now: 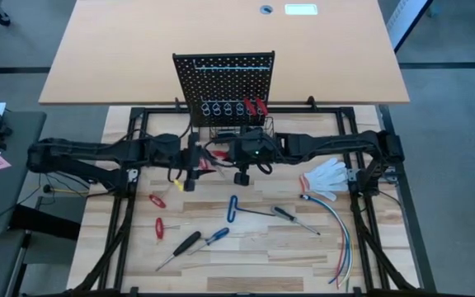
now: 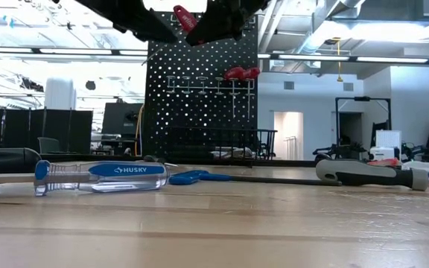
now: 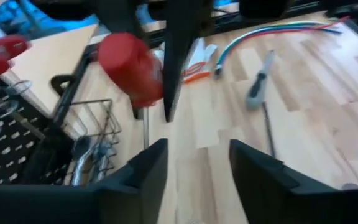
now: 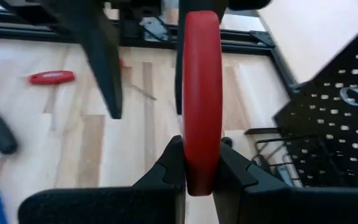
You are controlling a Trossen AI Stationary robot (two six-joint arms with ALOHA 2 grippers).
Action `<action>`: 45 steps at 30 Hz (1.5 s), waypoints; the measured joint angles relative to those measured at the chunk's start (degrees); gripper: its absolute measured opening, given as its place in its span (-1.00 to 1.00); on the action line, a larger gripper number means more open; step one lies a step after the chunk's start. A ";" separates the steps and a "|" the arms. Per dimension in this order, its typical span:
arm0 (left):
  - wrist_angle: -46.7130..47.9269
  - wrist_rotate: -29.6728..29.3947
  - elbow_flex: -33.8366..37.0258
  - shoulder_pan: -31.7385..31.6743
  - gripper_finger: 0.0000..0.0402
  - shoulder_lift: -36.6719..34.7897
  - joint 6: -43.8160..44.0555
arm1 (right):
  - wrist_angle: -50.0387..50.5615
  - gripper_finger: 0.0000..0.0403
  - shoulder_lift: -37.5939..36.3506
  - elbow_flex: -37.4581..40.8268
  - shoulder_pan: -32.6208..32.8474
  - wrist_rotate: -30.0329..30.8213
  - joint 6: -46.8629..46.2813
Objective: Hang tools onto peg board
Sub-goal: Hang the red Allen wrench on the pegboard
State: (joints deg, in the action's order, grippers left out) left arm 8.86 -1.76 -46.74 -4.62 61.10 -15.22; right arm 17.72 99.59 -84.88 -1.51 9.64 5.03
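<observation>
The black peg board stands upright at the table's far middle, with a wire basket at its base. Two red T-handle keys hang on it. My right gripper is shut on a red-handled tool in front of the basket, above the table. My left gripper faces it from the table's left, open and empty, with the red handle ahead of its fingers. More tools lie on the near table: two red T-handle keys, a black screwdriver, a blue screwdriver, a blue T-handle key and a grey-black screwdriver. My right gripper pinches the red handle between its two fingers at the handle's near end. The fingers come slanting down from the table's right and lie along the handle, which reaches out past them toward my left gripper. The tool is lifted clear of the table.
A white glove and a bundle of coloured wires lie at the right. The black frame rails run along the table's sides. A tan tabletop lies behind the peg board.
</observation>
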 joint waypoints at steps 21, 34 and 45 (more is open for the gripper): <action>-21.86 -1.35 9.05 -0.06 0.22 -6.54 -2.73 | 1.63 -0.77 0.09 0.07 -0.11 -1.00 1.24; -28.46 1.13 9.11 0.23 0.22 -1.73 1.46 | -0.29 -0.77 0.09 0.02 1.54 -0.85 4.16; -29.79 1.05 9.09 0.23 -0.18 -1.29 2.45 | -0.33 -0.77 0.09 0.02 1.64 -0.85 5.54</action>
State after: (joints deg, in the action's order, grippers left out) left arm -20.92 -0.71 -37.65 -4.38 59.82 -12.78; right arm 17.39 99.68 -84.86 0.12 8.80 10.57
